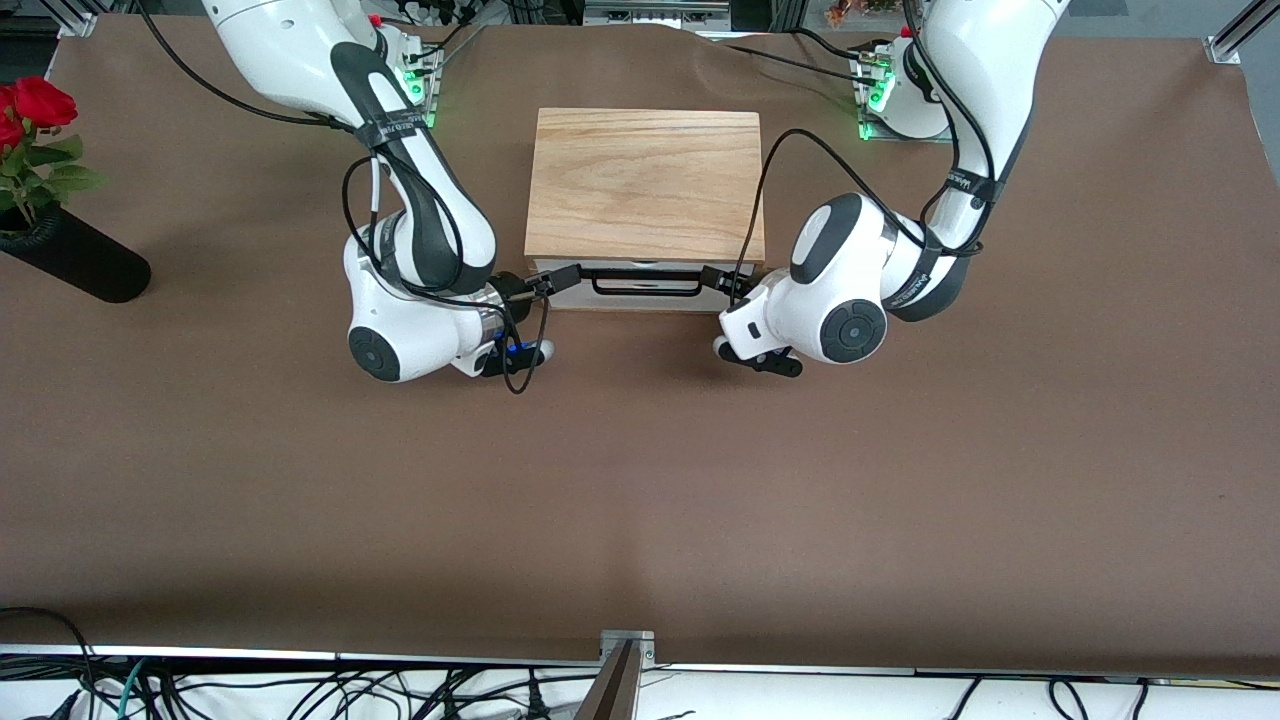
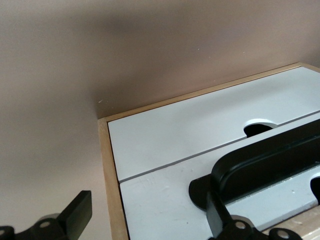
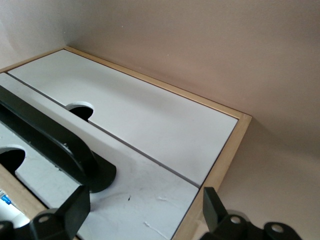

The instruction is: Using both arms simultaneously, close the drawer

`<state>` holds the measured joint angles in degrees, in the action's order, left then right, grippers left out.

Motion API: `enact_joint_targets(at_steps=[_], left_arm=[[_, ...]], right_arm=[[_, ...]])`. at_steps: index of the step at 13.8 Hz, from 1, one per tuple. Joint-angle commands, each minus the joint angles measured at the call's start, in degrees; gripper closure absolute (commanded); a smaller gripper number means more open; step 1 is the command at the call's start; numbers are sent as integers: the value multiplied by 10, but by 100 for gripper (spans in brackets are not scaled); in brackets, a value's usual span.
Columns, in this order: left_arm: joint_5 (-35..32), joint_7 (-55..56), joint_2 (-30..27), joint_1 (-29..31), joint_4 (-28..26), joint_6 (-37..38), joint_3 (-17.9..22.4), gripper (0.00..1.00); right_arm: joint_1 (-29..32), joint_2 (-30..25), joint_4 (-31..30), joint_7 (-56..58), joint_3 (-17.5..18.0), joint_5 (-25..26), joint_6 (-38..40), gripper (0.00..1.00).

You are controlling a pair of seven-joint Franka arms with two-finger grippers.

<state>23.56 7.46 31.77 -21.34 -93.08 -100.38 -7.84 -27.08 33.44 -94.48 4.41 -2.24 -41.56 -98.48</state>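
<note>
The light oak box [image 1: 645, 185] stands mid-table between the arms. Its drawer's white front [image 1: 575, 296] with the black bar handle [image 1: 645, 292] faces the front camera and looks level with the box's frame. My right gripper [image 1: 556, 280] is open at the front's end toward the right arm, its fingers spread against the white panel [image 3: 145, 195] beside the handle's foot [image 3: 95, 175]. My left gripper [image 1: 722, 283] is open at the other end, one finger [image 2: 75, 215] past the box's wooden edge and the other by the handle [image 2: 270, 160].
A second white panel with a half-round notch [image 2: 200, 130] lies beside the drawer front and also shows in the right wrist view [image 3: 150, 120]. A black vase of red roses [image 1: 60, 250] lies at the right arm's end of the table. Brown cloth [image 1: 640, 480] covers the table.
</note>
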Motion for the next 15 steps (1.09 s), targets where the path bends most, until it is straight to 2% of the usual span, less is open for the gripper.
enact_joint_targets(at_steps=[1, 3, 6, 8, 9, 10, 12, 14, 15], left_arm=[[0, -1, -6, -1, -1, 13, 2, 0], [-1, -1, -8, 5, 16, 13, 2, 0], [-4, -1, -18, 9, 35, 13, 12, 0], [-29, -2, -18, 22, 62, 13, 22, 0], [-41, -1, -18, 26, 70, 13, 24, 0], [-54, -1, -19, 31, 81, 13, 31, 0], [-85, -2, -26, 47, 108, 13, 46, 0], [-140, -2, -42, 71, 118, 12, 46, 0], [-162, -2, -50, 83, 118, 12, 45, 0]], right_arm=[[3, -20, -5, 1, -3, 3, 3, 0], [11, -20, 7, 1, -13, 3, 0, 0], [12, -21, 20, 10, -52, 17, 0, 0], [12, -30, 38, 39, -76, 96, -12, 0], [12, -30, 53, 72, -93, 121, -13, 0], [12, -31, 75, 112, -116, 124, -10, 0], [12, -59, 84, 127, -147, 128, -7, 0], [11, -108, 83, 124, -167, 146, 41, 0], [7, -134, 85, 121, -171, 189, 71, 0]])
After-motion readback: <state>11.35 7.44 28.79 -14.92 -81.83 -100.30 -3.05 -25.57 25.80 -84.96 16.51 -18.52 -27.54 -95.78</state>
